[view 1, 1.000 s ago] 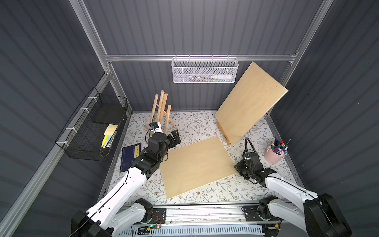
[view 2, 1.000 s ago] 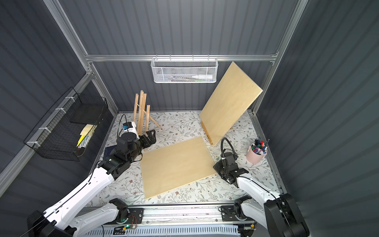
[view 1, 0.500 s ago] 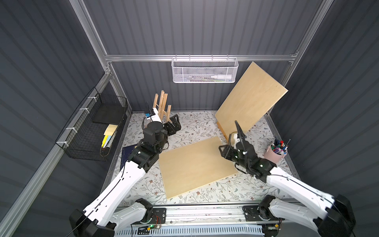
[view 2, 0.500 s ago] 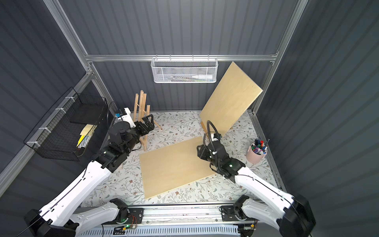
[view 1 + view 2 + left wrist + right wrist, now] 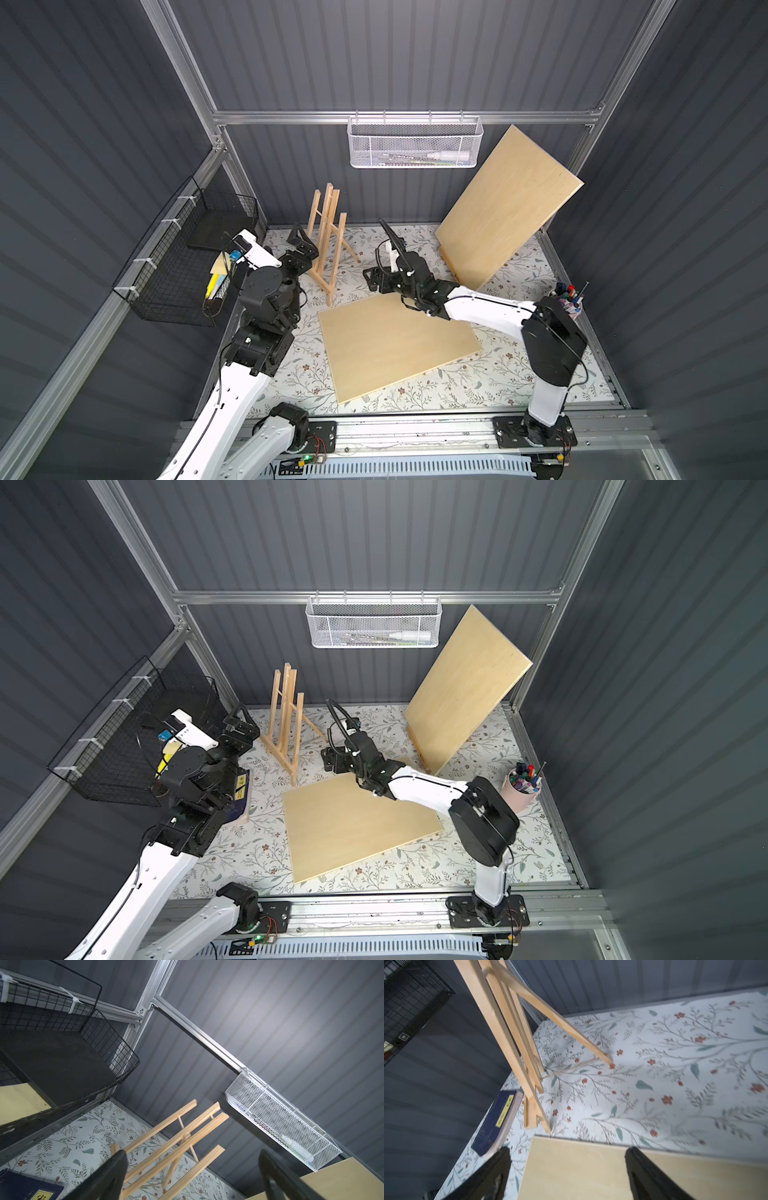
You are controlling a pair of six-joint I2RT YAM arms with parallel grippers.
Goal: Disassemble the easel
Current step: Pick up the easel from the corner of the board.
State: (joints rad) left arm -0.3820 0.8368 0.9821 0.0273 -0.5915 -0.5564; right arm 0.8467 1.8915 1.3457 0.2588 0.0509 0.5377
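The small wooden easel [image 5: 328,245] [image 5: 286,725] stands upright at the back left of the floral table, its rear leg spread toward the right. My left gripper [image 5: 302,245] [image 5: 239,726] hovers just left of it, open and empty. In the left wrist view the easel [image 5: 176,1140] lies between and beyond the spread left gripper [image 5: 192,1154]. My right gripper [image 5: 373,279] [image 5: 331,759] is open over the far edge of a flat wooden board [image 5: 395,345], a short way right of the easel's feet. In the right wrist view the easel [image 5: 508,1043] is ahead of the open right gripper [image 5: 569,1150].
A second large board [image 5: 507,208] leans at the back right. A black wire basket [image 5: 187,257] hangs on the left wall, and a white mesh basket [image 5: 415,143] hangs on the back rail. A blue book [image 5: 241,796] lies left of the easel; a pink pen cup [image 5: 567,299] stands far right.
My right arm swung from the front right across the flat board toward the easel, and its gripper went from shut to open. The left gripper rose and moved left to the left side of the easel.
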